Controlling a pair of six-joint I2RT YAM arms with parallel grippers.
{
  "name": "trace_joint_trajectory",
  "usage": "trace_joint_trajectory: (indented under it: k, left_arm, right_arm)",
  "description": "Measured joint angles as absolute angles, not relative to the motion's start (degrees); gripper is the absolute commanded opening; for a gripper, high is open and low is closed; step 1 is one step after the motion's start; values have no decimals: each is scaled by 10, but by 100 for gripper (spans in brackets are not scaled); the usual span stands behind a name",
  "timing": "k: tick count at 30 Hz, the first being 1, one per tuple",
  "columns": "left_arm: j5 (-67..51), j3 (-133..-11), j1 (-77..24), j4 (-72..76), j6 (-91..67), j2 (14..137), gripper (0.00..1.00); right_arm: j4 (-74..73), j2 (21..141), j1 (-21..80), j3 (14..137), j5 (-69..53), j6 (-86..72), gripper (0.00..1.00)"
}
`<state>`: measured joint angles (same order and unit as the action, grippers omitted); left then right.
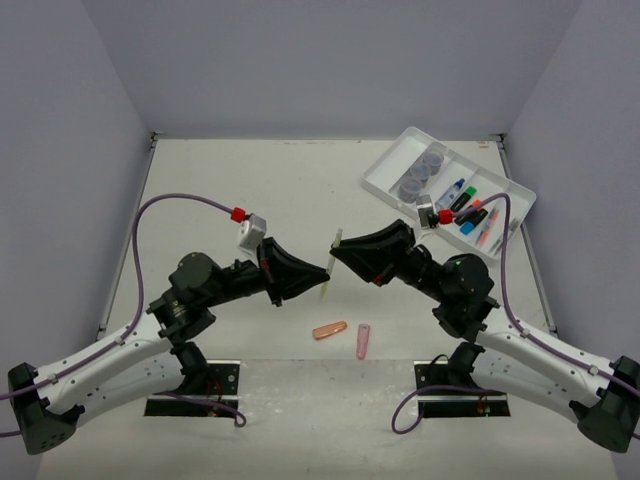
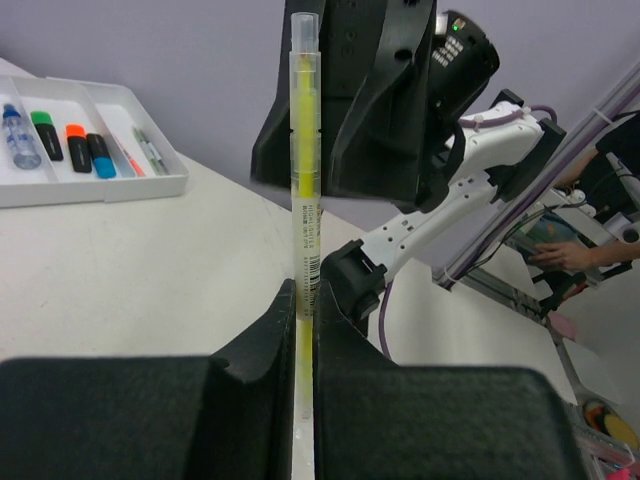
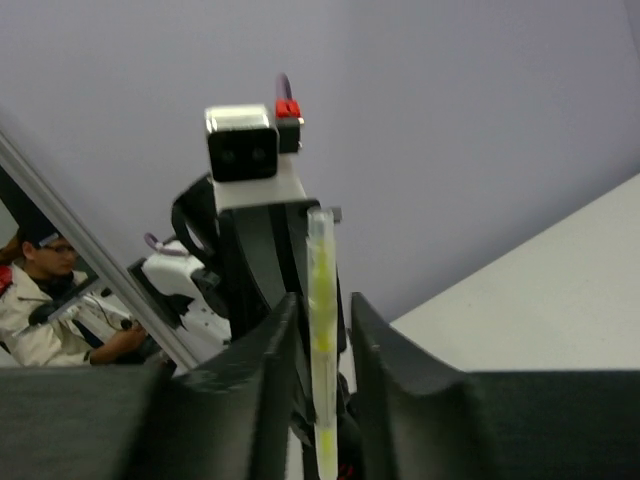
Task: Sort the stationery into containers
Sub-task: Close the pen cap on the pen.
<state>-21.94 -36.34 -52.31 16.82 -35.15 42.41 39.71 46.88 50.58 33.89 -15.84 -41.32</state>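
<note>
Nearest the bases, an orange capsule piece and a pink capsule piece are lying on the tabletop. Above them, the left tool is clamping the yellow pen in mid-air. The right tool is standing parted around it, with gaps on both sides. The best move is probably closing the right tool on the pen again so the left can let go and regrasp. The white tray is waiting far right.

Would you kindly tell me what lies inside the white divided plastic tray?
Three round grey-blue pots, black highlighters capped green, orange and blue, and thin pens; the right wrist camera covers part of the tray.
</note>
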Motion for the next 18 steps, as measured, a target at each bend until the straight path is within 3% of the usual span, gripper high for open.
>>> trace_joint_trajectory:
  k: [3, 5, 8, 10, 12, 18]
  left_arm:
    - [-218, -372, -523, 177, -346, 436, 0]
    - [-218, -372, -523, 181, -346, 444, 0]
    - [-218, -372, -522, 184, -345, 455, 0]
    - [-221, -372, -522, 188, -346, 461, 15]
    - [-223, -373, -521, 190, -346, 465, 41]
    - [-233, -384, -523, 192, -343, 492, 42]
  right_arm:
    - [371, 469, 510, 330, -164, -408, 33]
    - [362, 469, 510, 330, -164, -405, 11]
    - [354, 467, 510, 330, -167, -400, 1]
    - [348, 465, 510, 330, -167, -397, 0]
    - [344, 464, 510, 330, -167, -394, 0]
    - [339, 465, 510, 330, -172, -394, 0]
